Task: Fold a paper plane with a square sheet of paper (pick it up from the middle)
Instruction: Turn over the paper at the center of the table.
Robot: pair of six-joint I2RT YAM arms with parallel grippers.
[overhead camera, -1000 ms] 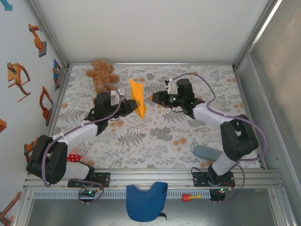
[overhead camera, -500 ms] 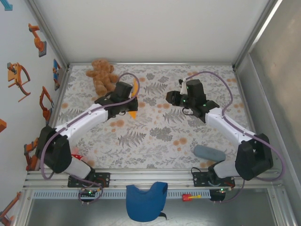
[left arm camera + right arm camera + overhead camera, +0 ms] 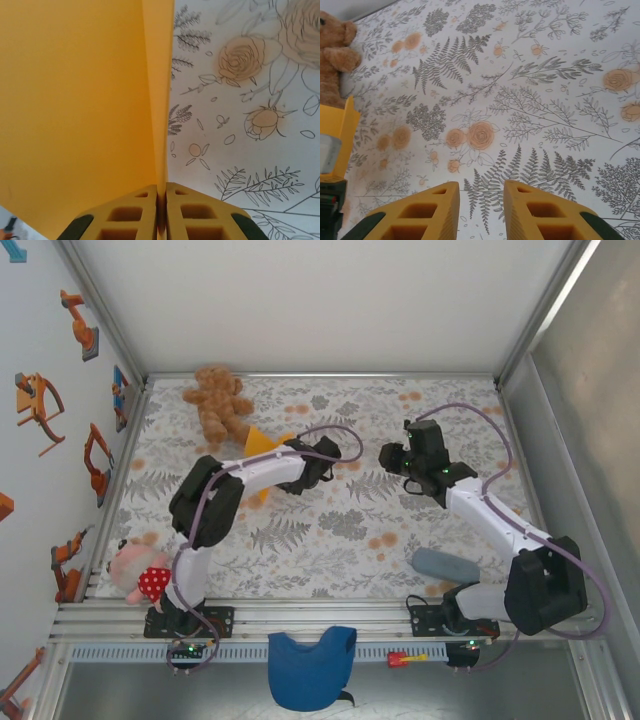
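The paper plane is bright orange, folded and pointed, and lies partly under my left forearm just right of the brown teddy bear. In the left wrist view its folded edge runs straight into my left gripper, which is shut on it, with one broad orange wing spreading left. My right gripper hovers to the right of the plane, apart from it. In the right wrist view that gripper is open over the floral cloth, nothing between its fingers, and the plane shows at the left edge.
The floral table cover has a grey roll at its front right and a pink plush toy at its front left. A blue cloth hangs over the front rail. Metal frame walls close the table's sides and back.
My left arm has swung, carrying the plane from the middle towards the teddy bear. My right gripper has drawn back to the right, away from the plane, its jaws slightly narrower.
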